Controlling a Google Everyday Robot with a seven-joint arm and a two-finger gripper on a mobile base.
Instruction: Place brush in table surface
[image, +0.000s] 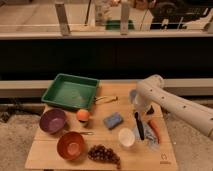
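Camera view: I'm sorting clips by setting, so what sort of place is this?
Probably a staged robot test spot, not a home kitchen: a small wooden table surface set with a green tray and a purple bowl, and a railing with posts behind. The gripper is by the brush.
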